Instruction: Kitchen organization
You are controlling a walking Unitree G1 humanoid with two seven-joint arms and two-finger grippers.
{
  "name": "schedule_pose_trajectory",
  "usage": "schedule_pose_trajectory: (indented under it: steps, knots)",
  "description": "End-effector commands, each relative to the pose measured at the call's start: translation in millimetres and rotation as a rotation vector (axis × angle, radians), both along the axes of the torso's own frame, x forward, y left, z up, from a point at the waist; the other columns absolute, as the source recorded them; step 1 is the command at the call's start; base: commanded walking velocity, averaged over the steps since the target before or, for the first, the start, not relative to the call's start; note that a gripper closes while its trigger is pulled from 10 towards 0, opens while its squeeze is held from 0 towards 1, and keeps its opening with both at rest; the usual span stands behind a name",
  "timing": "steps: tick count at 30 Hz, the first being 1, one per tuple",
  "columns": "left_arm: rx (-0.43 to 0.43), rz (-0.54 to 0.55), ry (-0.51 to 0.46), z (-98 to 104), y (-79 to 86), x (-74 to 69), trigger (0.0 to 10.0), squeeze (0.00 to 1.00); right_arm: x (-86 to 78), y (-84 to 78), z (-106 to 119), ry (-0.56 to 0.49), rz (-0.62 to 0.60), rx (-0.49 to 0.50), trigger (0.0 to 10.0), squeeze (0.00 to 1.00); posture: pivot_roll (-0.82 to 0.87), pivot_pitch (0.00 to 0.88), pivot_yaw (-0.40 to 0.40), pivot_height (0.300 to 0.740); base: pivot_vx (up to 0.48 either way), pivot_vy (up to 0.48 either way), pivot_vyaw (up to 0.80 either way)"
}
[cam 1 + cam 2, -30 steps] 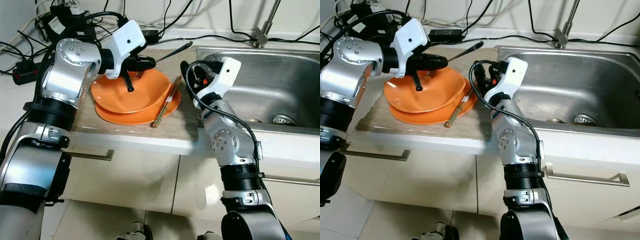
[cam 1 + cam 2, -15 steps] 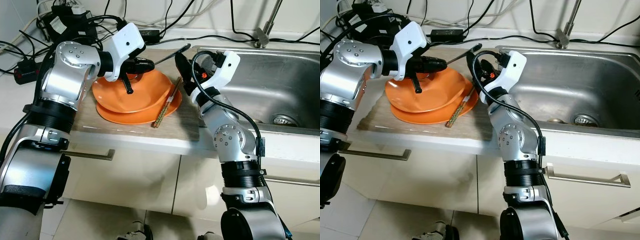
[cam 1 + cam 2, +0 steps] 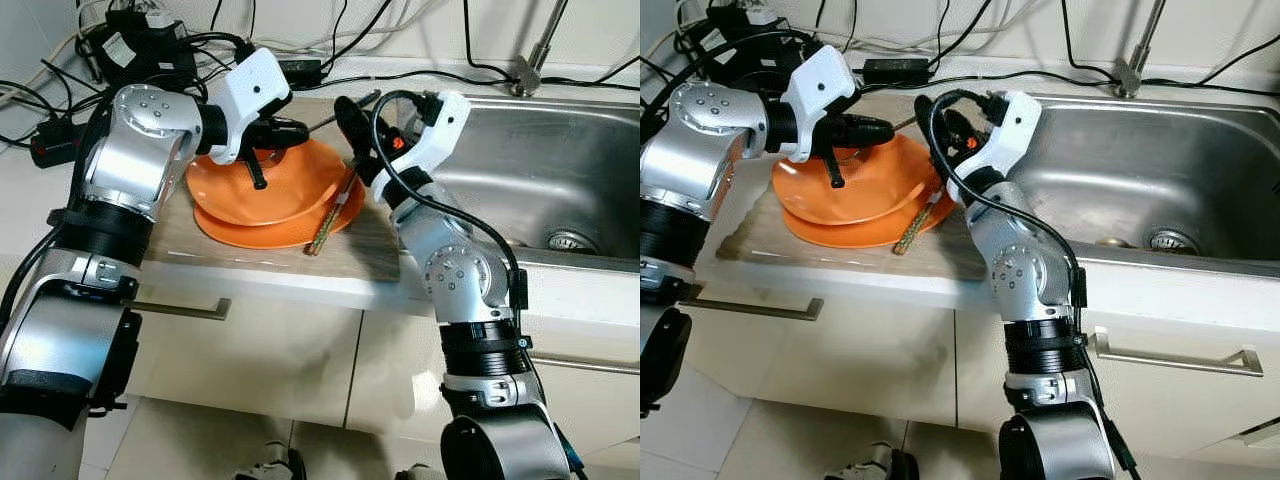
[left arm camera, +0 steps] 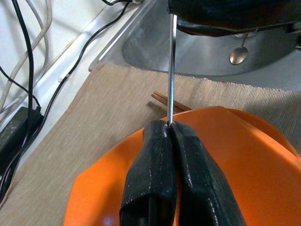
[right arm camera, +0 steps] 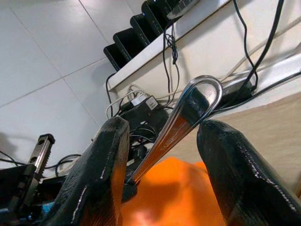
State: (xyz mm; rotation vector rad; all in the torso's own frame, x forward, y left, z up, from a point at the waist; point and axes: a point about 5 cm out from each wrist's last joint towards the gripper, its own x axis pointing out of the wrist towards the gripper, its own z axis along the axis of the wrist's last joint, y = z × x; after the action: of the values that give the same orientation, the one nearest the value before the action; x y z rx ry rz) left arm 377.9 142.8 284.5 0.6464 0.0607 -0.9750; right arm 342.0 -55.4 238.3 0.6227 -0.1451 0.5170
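orange plates (image 3: 262, 190) sit under the left gripper (image 4: 170, 126) pinching a metal utensil (image 4: 171, 70), right gripper (image 5: 162, 141) wide around its handle.

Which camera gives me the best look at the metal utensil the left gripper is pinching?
The right wrist view: the metal utensil's looped handle end sits large between the open right gripper fingers. The left wrist view shows its thin shaft leaving the shut left gripper. In the eye views it is a thin, partly hidden line.
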Motion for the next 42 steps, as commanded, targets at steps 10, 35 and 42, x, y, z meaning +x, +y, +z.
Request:
schedule_pose_trajectory:
  steps: [10, 35, 42]
  knots:
    - [0.007, -0.04, -0.025, 7, -3.9, -6.5, 0.0, 0.0, -6.5, 32.2, 26, -0.17, -0.016, -0.084, 10.0, 0.0, 0.02, 0.019, 0.07, 0.707, 0.0, 0.0, 0.0]
    - [-0.007, -0.112, -0.052, 16, -14.3, -20.6, 0.0, 0.0, 2.2, 24.9, 14, -0.19, -0.155, -0.153, 0.0, 0.0, 0.01, 0.004, 0.068, 0.707, 0.0, 0.0, 0.0]
    - [0.001, -0.092, -0.057, 15, -12.5, -18.3, 0.0, 0.0, 2.2, 23.9, 13, -0.191, -0.165, -0.15, 0.0, 0.0, 0.01, 0.007, 0.069, 0.707, 0.0, 0.0, 0.0]
